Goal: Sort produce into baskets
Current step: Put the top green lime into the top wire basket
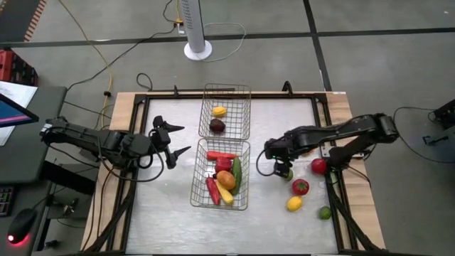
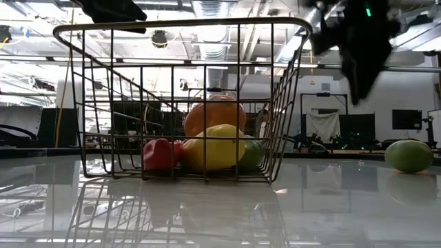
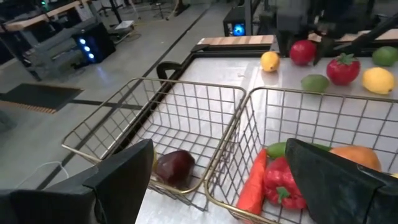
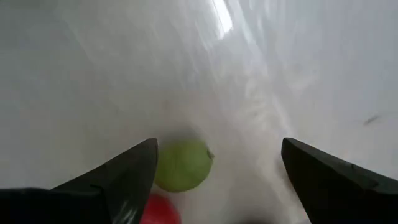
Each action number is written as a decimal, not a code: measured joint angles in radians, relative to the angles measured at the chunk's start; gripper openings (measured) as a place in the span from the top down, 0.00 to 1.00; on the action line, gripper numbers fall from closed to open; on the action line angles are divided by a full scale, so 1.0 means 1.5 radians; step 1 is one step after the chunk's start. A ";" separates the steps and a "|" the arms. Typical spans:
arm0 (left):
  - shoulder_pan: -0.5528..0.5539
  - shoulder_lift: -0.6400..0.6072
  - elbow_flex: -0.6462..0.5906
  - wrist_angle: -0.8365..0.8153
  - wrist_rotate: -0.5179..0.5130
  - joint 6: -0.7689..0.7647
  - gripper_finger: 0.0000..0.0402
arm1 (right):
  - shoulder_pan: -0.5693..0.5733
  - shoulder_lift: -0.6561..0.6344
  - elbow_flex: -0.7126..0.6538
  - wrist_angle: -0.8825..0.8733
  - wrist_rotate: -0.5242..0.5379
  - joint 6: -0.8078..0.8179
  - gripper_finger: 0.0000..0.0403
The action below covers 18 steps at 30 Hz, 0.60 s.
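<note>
Two wire baskets stand mid-table. The far basket (image 1: pixel 226 110) holds a lemon (image 1: pixel 219 111) and a dark plum (image 3: pixel 176 167). The near basket (image 1: pixel 222 174) holds red peppers (image 3: pixel 283 183), an orange (image 2: pixel 215 114), a cucumber (image 1: pixel 237 171) and a yellow squash. My right gripper (image 4: pixel 217 168) points down, open, above a green lime (image 4: pixel 183 165) lying on the table right of the near basket; the lime sits nearer one finger. My left gripper (image 1: pixel 174 142) hovers open, left of the baskets.
Loose produce lies on the table's right part: a red fruit (image 1: pixel 318 166), a tomato with a green top (image 1: pixel 301 187), a lemon (image 1: pixel 293 204) and a second lime (image 1: pixel 324 212). A black frame edges the table. The table's left part is bare.
</note>
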 joint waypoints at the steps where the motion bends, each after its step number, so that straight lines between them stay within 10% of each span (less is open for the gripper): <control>1: 0.001 0.000 0.000 0.000 -0.001 0.000 0.12 | -0.002 -0.006 -0.028 0.016 -0.007 0.018 0.09; 18: 0.002 0.000 0.000 -0.011 0.001 -0.026 0.12 | 0.017 0.104 -0.121 0.063 -0.172 0.151 0.16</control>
